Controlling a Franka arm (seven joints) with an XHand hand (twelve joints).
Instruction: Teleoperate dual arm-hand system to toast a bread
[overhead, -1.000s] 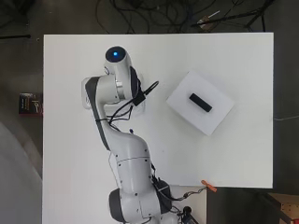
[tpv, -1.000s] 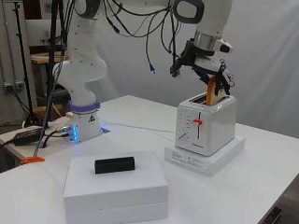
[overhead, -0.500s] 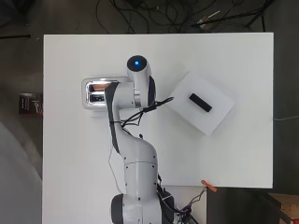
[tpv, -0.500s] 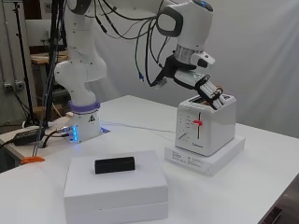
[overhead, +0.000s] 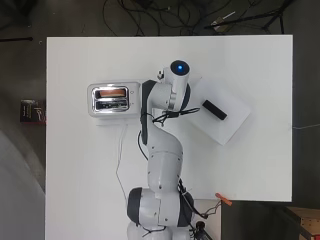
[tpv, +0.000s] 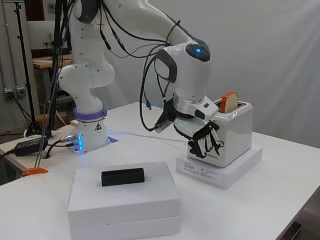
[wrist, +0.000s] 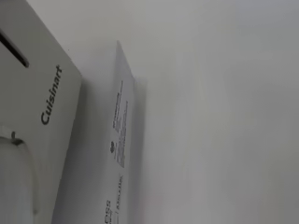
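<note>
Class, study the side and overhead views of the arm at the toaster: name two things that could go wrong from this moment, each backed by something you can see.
1. The bread stands well out of its slot, not yet lowered; a missed press on the lever may leave it untoasted.
2. The hand hangs close against the toaster front with curled fingers. The toaster merely rests on a flat white box, so a sideways nudge might shift it.

What we could not make out

From overhead the arm hid the hand (tpv: 204, 141); the wrist view cut off the toaster (wrist: 28, 130); the bread (tpv: 228, 101) sat half sunk in its slot.
</note>
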